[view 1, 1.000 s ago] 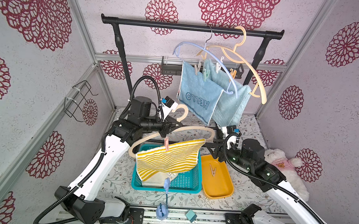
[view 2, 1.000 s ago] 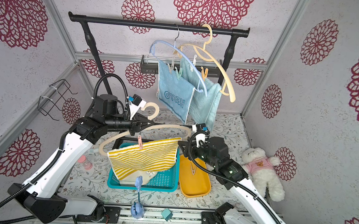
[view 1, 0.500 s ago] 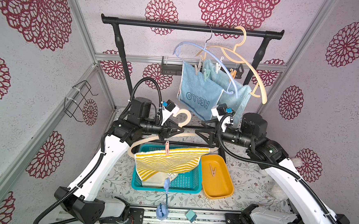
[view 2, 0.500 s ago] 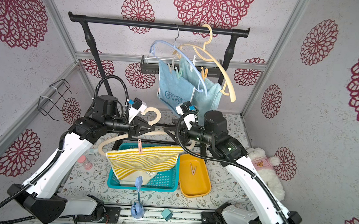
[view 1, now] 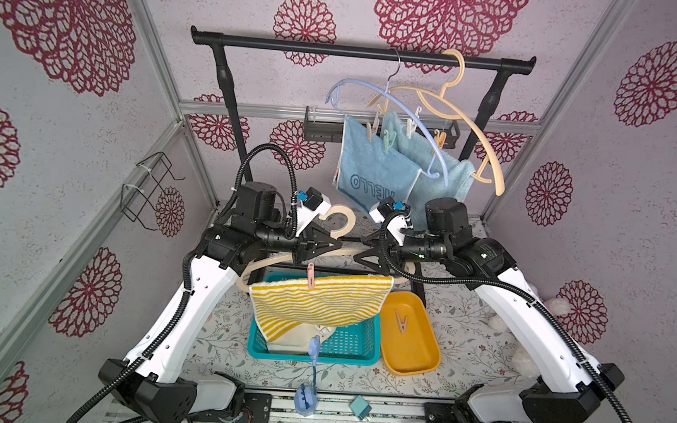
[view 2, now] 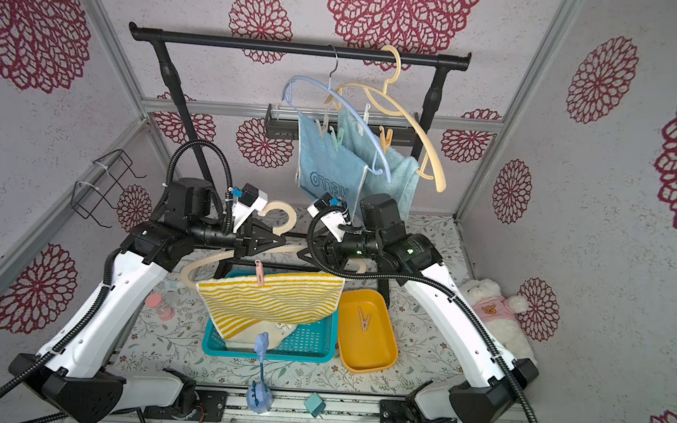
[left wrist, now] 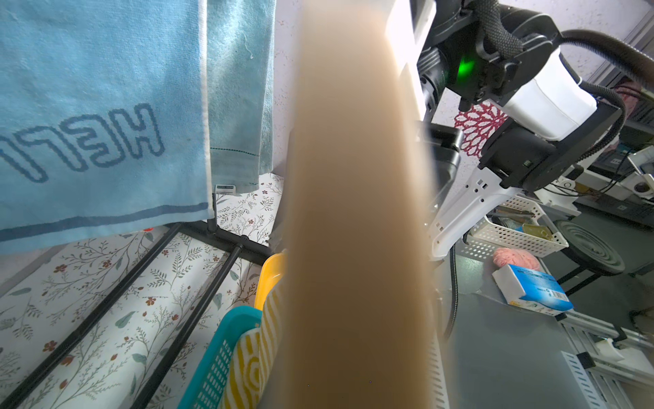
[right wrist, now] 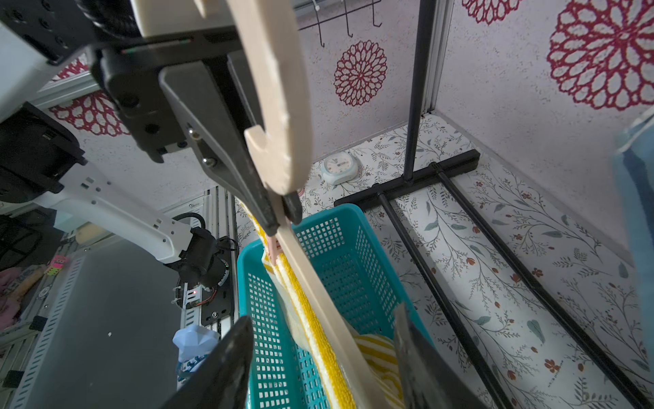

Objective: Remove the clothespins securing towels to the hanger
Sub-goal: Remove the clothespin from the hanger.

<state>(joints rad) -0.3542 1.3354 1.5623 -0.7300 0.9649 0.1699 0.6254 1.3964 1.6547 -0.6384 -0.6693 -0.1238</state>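
Note:
My left gripper (view 1: 328, 246) is shut on the neck of a beige hanger (view 1: 269, 262) held over the teal basket (view 1: 360, 355). A yellow-and-white striped towel (view 1: 319, 300) hangs from it, pinned by a pink clothespin (view 1: 310, 277) near the left jaws (right wrist: 279, 216). My right gripper (right wrist: 323, 315) is open, its fingers straddling the hanger's arm (right wrist: 311, 279) and the towel's edge without touching. One clothespin (view 1: 401, 322) lies in the yellow tray (view 1: 412, 362). The HELLO towel (view 1: 371, 170) and the plain blue towel (view 1: 448, 175) hang on the rail with several clothespins (view 1: 389, 141).
A black garment rack (view 1: 358, 54) stands at the back, its base bars (right wrist: 460, 283) beside the basket. A teddy bear (view 2: 492, 310) lies at the right wall, a pink jar (view 2: 156, 304) at the left, a small clock (right wrist: 338, 168) behind. A wire holder (view 1: 148, 193) hangs on the left wall.
My right arm rose from above the yellow tray and swung left to the hanger's right arm, its jaws slightly wider. The left gripper kept its hold and barely moved.

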